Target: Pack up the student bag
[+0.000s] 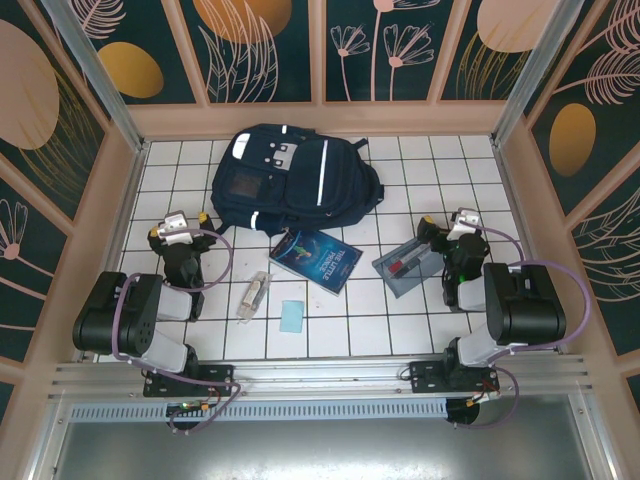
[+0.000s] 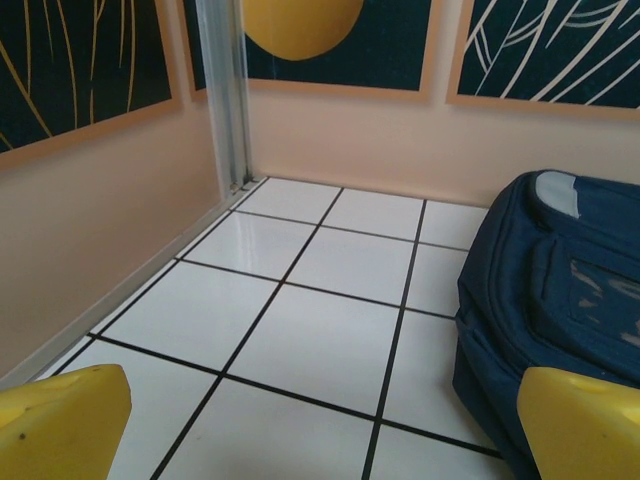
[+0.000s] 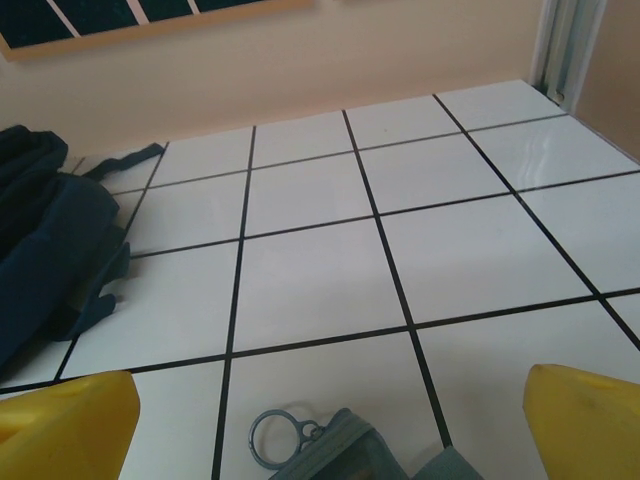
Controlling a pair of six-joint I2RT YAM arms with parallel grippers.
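Top view: the student bag lies flat at the far middle of the table, and its long axis appears to run across it. The left gripper stands just beside the bag's near-left corner. The right gripper is well apart, over a pencil case.

Left wrist view: the left gripper has its jaws wide apart and empty. The bag is close ahead on the right.

Right wrist view: the right gripper has its jaws wide apart and empty. The bag lies off to the left.

Judgement: the left arm is nearer.
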